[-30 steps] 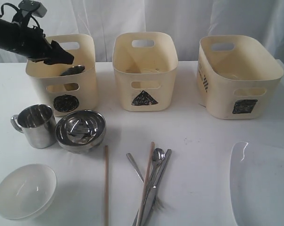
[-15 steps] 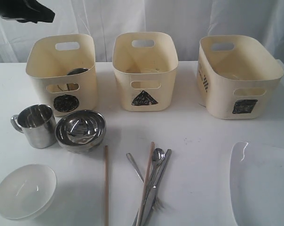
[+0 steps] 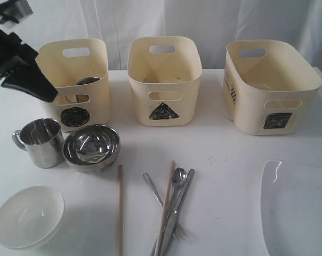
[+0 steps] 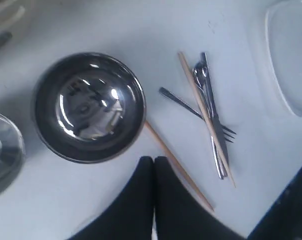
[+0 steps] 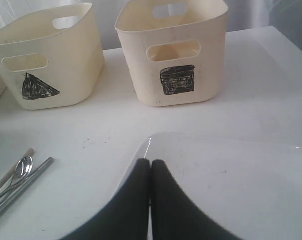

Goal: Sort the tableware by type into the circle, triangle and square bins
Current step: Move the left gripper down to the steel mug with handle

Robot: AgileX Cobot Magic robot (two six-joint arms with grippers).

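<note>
Progress slight: one steel piece (image 3: pixel 87 81) lies in the circle bin (image 3: pixel 97 66). Mug (image 3: pixel 39 142), steel bowl (image 3: pixel 91 148), white bowl (image 3: pixel 27 216), chopsticks (image 3: pixel 120 208), cutlery (image 3: pixel 175 205) and plate (image 3: pixel 297 208) wait on the table. Left gripper (image 4: pixel 154 165) hangs near the steel bowl, jaws closed, empty. Right gripper (image 5: pixel 150 166) is closed over the plate, empty.

Three bins line the back of the surface (image 3: pixel 219 154): circle bin (image 3: pixel 99 101) at 11 o'clock, triangle bin (image 3: pixel 142 106) at 12, square bin (image 3: pixel 251 114) at 2. Before the circle bin stands a mug (image 3: pixel 41 143), with the steel bowl (image 3: pixel 91 148) just beside it on the right. The white bowl (image 3: pixel 27 216) is at 8 and the plate (image 3: pixel 299 213) at 4. One chopstick (image 3: pixel 120 208) lies at 7, and a second chopstick (image 3: pixel 168 192) lies across the cutlery (image 3: pixel 177 205) at 6.
</note>
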